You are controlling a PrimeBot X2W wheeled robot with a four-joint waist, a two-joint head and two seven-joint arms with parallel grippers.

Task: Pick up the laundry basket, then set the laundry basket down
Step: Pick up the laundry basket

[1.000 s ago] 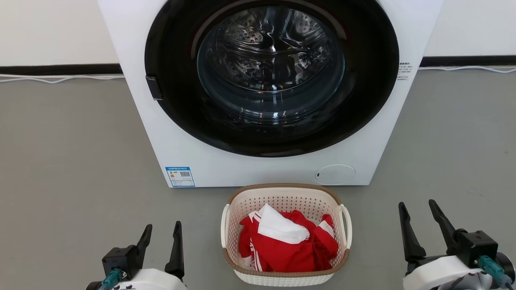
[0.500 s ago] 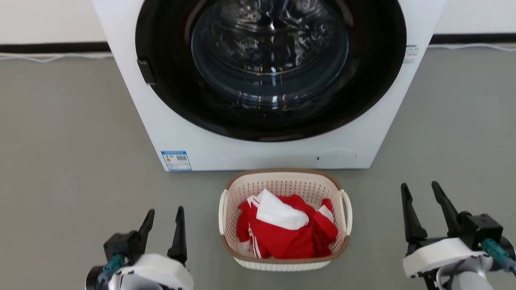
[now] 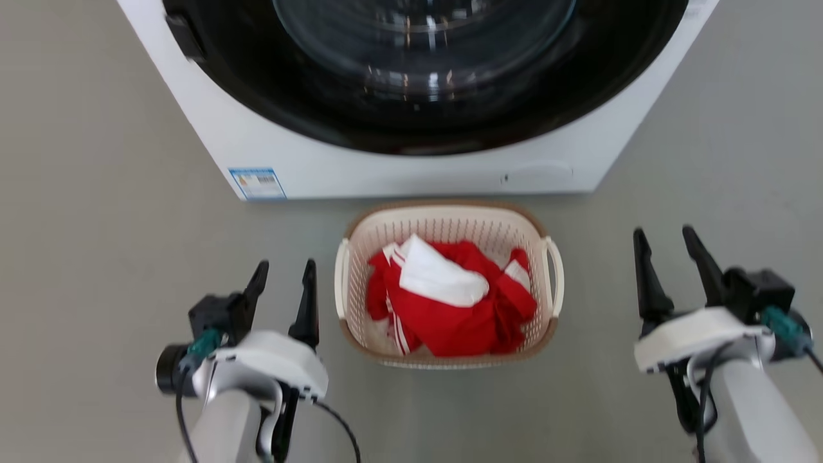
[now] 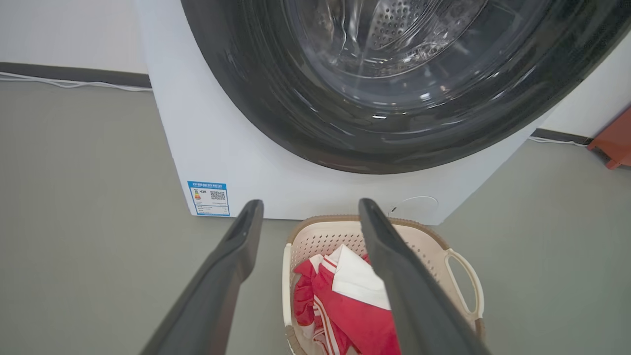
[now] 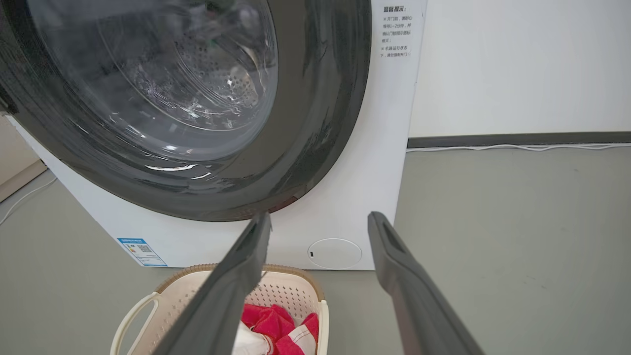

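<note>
Left gripper (image 3: pixel 287 267) is hanging with its two dark fingers spread apart and nothing between them. It is standing at 9 o'clock from the laundry basket (image 3: pixel 450 230), just beside the left loop handle (image 3: pixel 341 276) and not touching it. Right gripper (image 3: pixel 663 231) is likewise holding its fingers parted and gripping nothing. It is standing at 3 o'clock from the basket, farther from the right loop handle (image 3: pixel 557 276) than the left gripper is from its handle. Both pairs of fingers are pointing toward 12 o'clock in the head view.

The basket is sitting upright on the grey floor (image 3: pixel 96 193), at 6 o'clock from the washing machine (image 3: pixel 386 167). Its far rim is lying close to the machine's base; contact cannot be confirmed. Red clothing (image 3: pixel 450 321) with white stripes is lying inside, with a white piece (image 3: pixel 437 280) resting on top toward 11 o'clock.

A blue label (image 3: pixel 257 183) is showing on the machine's lower front at 10 o'clock from the basket, and a round cap (image 3: pixel 537 173) at 1 o'clock. In the left wrist view one finger is crossing in front of the basket.
</note>
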